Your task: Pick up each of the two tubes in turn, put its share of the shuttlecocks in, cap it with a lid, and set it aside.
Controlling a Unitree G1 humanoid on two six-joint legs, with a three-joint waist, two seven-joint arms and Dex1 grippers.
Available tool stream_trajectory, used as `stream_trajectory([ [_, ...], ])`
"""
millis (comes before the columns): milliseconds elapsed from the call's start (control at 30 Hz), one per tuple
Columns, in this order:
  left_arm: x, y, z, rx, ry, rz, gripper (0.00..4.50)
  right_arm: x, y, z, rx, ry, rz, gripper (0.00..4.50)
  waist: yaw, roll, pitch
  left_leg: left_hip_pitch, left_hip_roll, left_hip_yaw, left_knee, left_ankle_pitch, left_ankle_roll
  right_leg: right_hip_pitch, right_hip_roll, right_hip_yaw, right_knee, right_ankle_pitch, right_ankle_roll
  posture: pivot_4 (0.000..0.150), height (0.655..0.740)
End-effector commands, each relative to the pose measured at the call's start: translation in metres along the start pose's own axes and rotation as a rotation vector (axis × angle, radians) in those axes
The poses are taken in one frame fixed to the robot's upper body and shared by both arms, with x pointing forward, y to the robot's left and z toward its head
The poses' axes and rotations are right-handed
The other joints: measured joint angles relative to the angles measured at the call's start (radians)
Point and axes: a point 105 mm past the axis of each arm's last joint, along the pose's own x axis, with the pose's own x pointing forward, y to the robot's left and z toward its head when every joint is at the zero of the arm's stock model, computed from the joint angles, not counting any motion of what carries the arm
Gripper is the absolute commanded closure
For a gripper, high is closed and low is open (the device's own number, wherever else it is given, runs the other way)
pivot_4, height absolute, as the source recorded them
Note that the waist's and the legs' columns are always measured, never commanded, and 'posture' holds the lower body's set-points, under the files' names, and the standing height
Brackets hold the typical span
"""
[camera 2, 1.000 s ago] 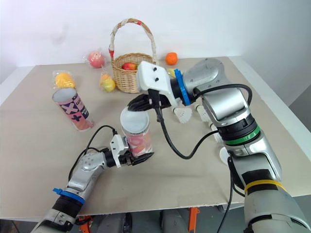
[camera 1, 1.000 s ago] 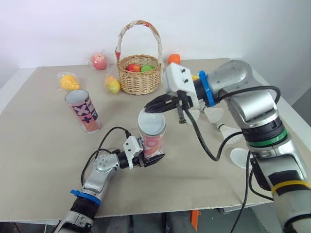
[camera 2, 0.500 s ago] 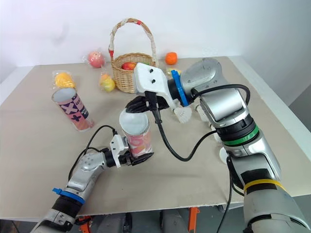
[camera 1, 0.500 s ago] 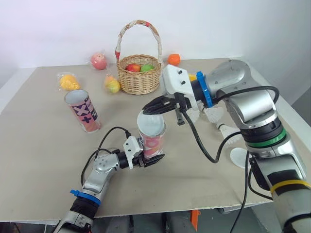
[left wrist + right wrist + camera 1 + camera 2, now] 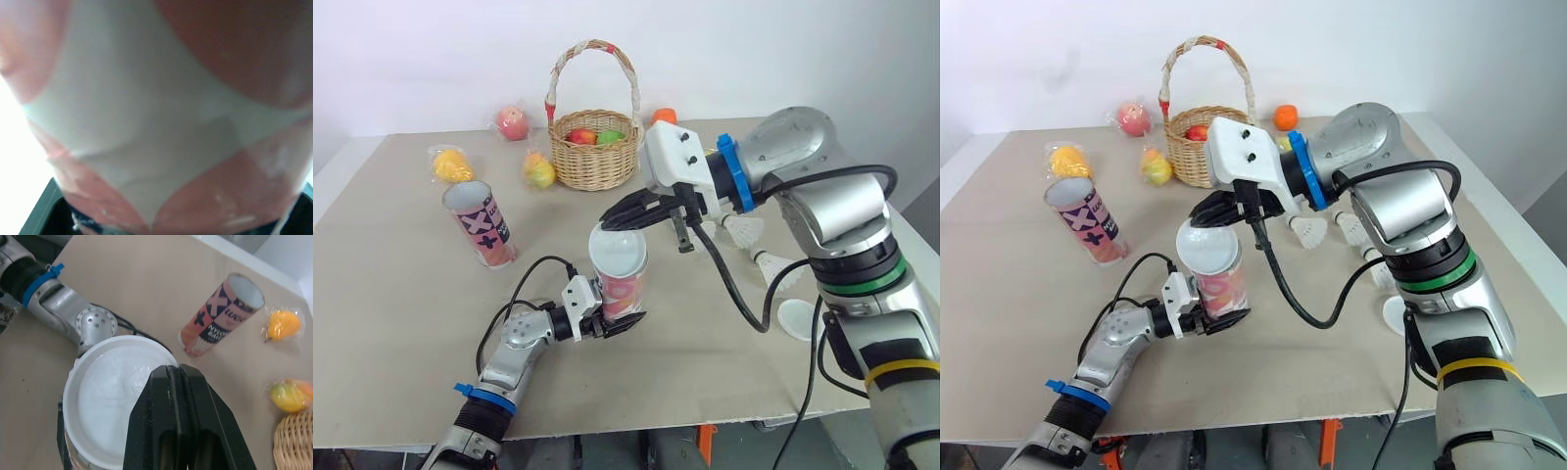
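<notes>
A pink and white tube (image 5: pixel 623 290) stands upright near the table's front middle, with my left gripper (image 5: pixel 611 322) shut on its lower part. The tube's wall (image 5: pixel 161 122) is pressed close in the left wrist view. A white lid (image 5: pixel 619 244) sits flat on the tube's top. My right gripper (image 5: pixel 610 221) is shut with nothing between its fingers, and its tips hover just over the lid (image 5: pixel 110 391). A second pink tube (image 5: pixel 483 223) stands at the left, its top end pale. Three shuttlecocks (image 5: pixel 742 230) (image 5: pixel 781 273) lie at the right.
A loose white lid (image 5: pixel 798 318) lies near the table's right front edge. A wicker basket (image 5: pixel 595 149) with fruit stands at the back middle. Wrapped fruits (image 5: pixel 452 164) (image 5: pixel 539 171) (image 5: pixel 512 122) and an orange (image 5: pixel 664 118) lie around it.
My right gripper dipped toward the lid half a second ago and has since lifted slightly, its arm swinging a little to the right. The tube and left gripper have stayed still.
</notes>
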Motion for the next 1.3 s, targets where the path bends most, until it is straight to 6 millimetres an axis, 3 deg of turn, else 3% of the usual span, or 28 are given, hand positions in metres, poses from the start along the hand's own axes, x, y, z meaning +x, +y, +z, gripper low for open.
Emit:
stream_trajectory([
  [33, -0.005, -0.010, -0.030, -0.085, 0.105, -0.010, 1.32, 0.001, -0.001, 0.000, -0.046, 0.018, -0.019, 4.42, 0.000, 0.000, 0.000, 0.000, 0.000, 0.000, 0.000, 0.000, 0.000, 0.000, 0.000, 0.000, -0.001, 0.000, 0.000, 0.150, 0.7400],
  [233, -0.006, -0.011, -0.030, -0.087, 0.108, -0.011, 1.32, 0.004, -0.001, -0.011, -0.043, 0.046, -0.021, 4.42, 0.000, 0.000, 0.000, 0.000, 0.000, 0.000, -0.003, 0.000, 0.000, 0.001, -0.001, 0.000, -0.005, 0.001, 0.001, 0.150, 0.7400],
  [533, -0.007, -0.011, -0.030, -0.087, 0.112, -0.014, 1.32, 0.001, 0.000, -0.011, -0.053, 0.056, -0.015, 4.42, 0.001, 0.000, 0.000, 0.000, 0.000, 0.000, -0.005, 0.000, 0.000, 0.001, -0.001, 0.000, -0.007, 0.001, 0.001, 0.150, 0.7400],
  [1300, -0.006, -0.012, -0.030, -0.098, 0.111, -0.018, 1.32, -0.013, -0.009, 0.007, -0.086, 0.023, -0.064, 4.42, 0.001, 0.000, 0.000, 0.000, 0.000, -0.001, -0.006, 0.000, 0.000, 0.001, -0.003, 0.000, -0.009, 0.001, 0.001, 0.150, 0.7400],
])
